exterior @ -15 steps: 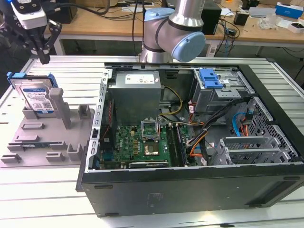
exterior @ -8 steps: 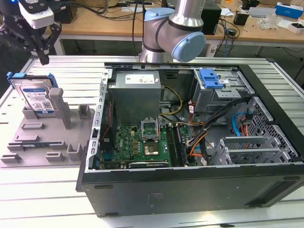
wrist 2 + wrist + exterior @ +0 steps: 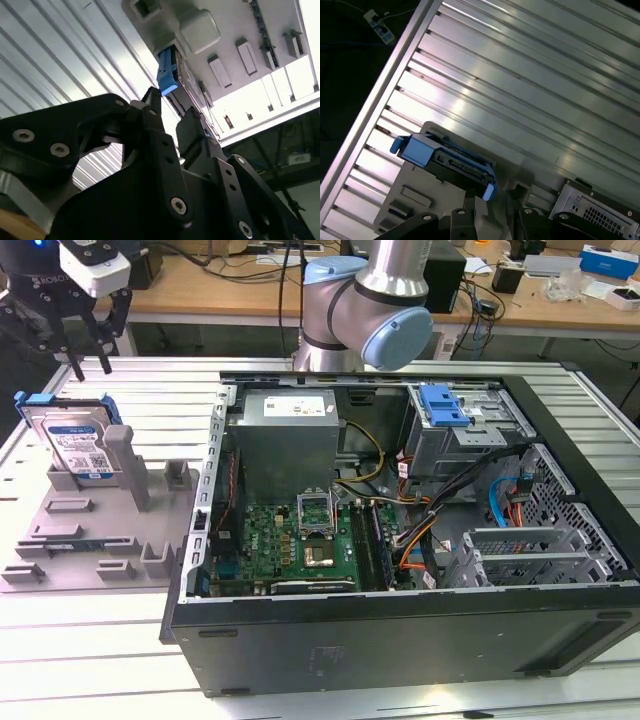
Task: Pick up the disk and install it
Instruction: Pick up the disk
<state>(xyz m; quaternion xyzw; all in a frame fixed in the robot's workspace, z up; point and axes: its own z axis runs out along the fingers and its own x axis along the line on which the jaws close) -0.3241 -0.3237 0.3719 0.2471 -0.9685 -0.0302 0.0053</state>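
Two risks imo. Jaws are about half open, holding nothing, hanging above the disk (image 3: pixel 72 436), no contact. Disk stands on edge, leaning back a bit, in the grey fixture (image 3: pixel 90 530) on the tabletop (image 3: pixel 100 670) at the exterior view's left, well apart from the open PC case (image 3: pixel 400 640).

Risk 1: can't confirm the jaws straddle the disk squarely. If they're skewed, one jaw could land on the blue bracket (image 3: pixel 167 75) and tip or jam the disk in its slot.

Risk 2: grey post (image 3: pixel 122 455) sits just beside the disk. Looks like little clearance on that side, so a jaw could clip it.

Also, bracket is plastic. A grip on it alone may flex or slip, so the disk could drop.
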